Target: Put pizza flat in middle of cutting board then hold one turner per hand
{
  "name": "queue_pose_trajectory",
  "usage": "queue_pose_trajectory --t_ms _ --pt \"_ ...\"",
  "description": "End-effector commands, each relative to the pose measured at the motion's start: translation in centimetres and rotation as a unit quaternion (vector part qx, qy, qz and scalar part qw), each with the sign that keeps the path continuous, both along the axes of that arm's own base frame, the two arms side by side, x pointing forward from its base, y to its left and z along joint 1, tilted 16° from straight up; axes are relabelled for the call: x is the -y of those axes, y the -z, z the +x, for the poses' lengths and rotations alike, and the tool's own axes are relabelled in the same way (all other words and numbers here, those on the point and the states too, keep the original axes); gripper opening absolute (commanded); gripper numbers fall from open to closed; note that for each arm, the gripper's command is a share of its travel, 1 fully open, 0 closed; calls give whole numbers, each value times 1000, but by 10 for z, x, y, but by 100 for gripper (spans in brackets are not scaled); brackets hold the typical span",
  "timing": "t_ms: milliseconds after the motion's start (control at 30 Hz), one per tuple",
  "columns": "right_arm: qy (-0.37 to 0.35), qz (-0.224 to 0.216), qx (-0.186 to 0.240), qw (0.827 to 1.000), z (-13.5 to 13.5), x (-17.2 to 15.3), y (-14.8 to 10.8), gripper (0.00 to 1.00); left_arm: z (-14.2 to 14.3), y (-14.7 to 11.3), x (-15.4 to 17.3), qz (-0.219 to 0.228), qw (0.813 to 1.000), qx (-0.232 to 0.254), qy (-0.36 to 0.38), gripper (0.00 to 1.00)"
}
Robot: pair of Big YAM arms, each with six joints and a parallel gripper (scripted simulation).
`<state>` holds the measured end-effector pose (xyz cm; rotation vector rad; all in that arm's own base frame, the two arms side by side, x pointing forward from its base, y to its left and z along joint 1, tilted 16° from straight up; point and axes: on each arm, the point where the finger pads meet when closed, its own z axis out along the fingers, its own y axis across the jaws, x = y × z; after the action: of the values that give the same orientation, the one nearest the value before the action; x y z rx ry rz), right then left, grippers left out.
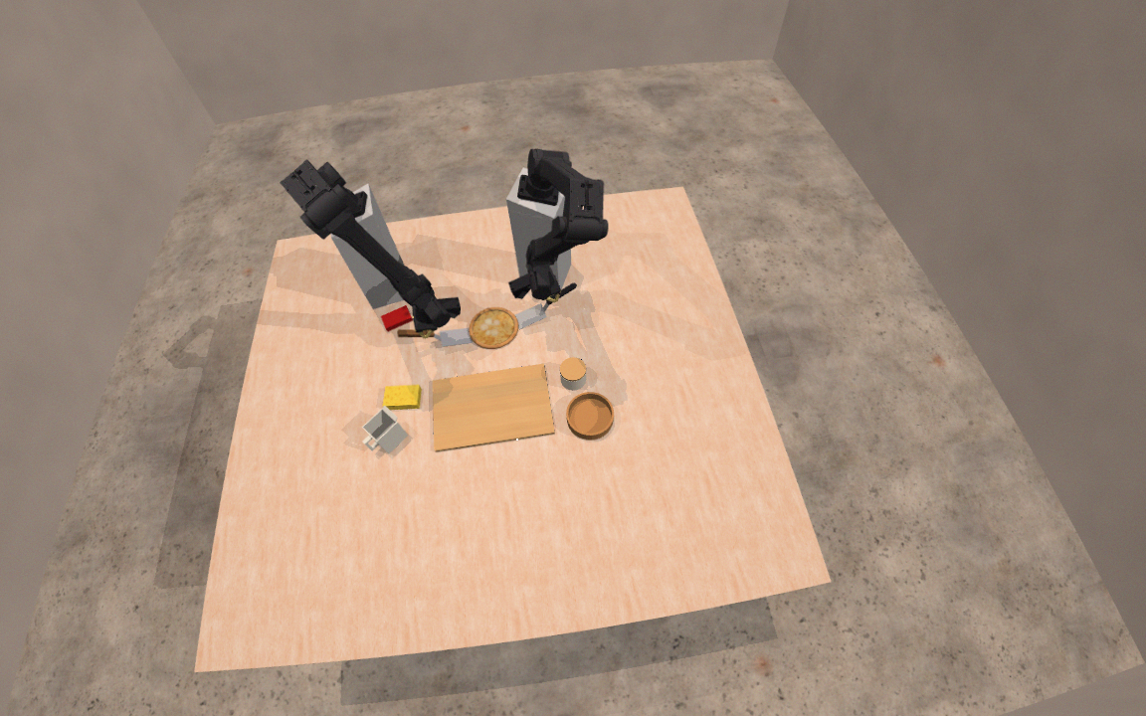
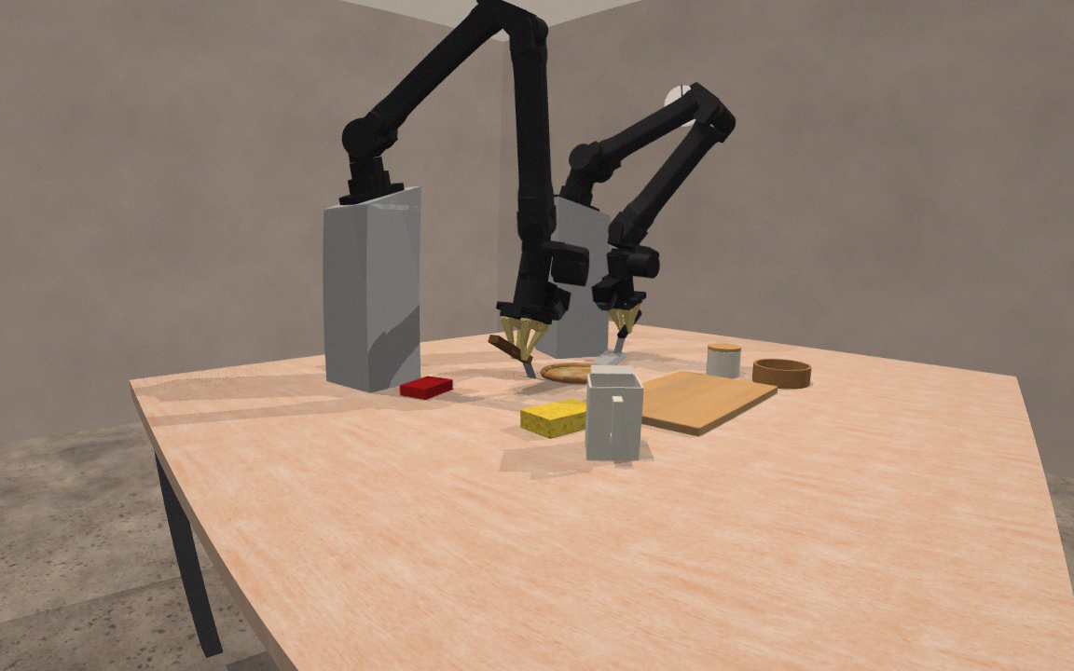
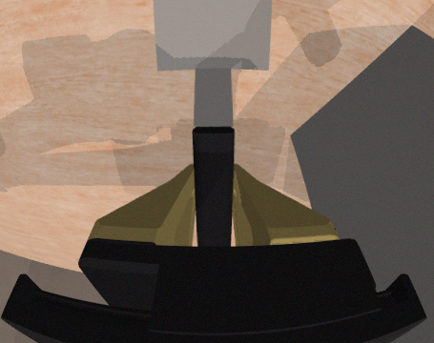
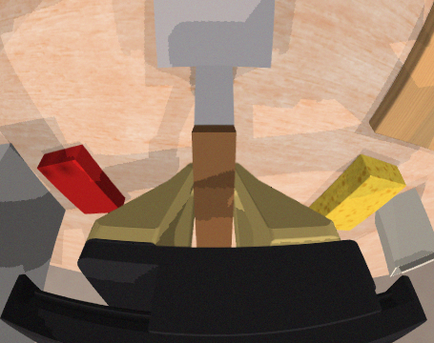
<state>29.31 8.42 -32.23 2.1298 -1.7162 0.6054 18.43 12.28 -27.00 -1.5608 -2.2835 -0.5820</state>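
Note:
The round pizza (image 1: 493, 327) lies flat on the table behind the wooden cutting board (image 1: 490, 406), apart from it. My right gripper (image 1: 424, 322) is shut on the brown handle of a turner (image 4: 215, 185). Its grey blade (image 1: 451, 336) points at the pizza's side nearest the red block, low over the table; I cannot tell if it touches. My left gripper (image 1: 544, 298) is shut on the black handle of the other turner (image 3: 215, 185). Its blade (image 1: 530, 315) slopes down at the pizza's opposite side. The pizza is not in either wrist view.
A red block (image 1: 395, 316) lies just beside my right gripper. A yellow sponge (image 1: 402, 396) and a grey mug (image 1: 384, 432) stand on one side of the board, a lidded canister (image 1: 572, 372) and a wooden bowl (image 1: 590, 415) on the other. Two grey arm pedestals (image 2: 371, 287) stand behind.

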Motion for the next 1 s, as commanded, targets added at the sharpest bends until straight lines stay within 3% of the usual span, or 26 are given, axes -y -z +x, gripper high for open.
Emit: queue_pose_trajectory --t_ms 0,967 --pt "-3 3 0 1000 -5 -13 3 6 -19 -11 2 -4 1000 -13 -1 6" --pt "-5 1 -1 1000 -10 -39 12 6 -17 -9 7 -6 1000 -13 10 6"
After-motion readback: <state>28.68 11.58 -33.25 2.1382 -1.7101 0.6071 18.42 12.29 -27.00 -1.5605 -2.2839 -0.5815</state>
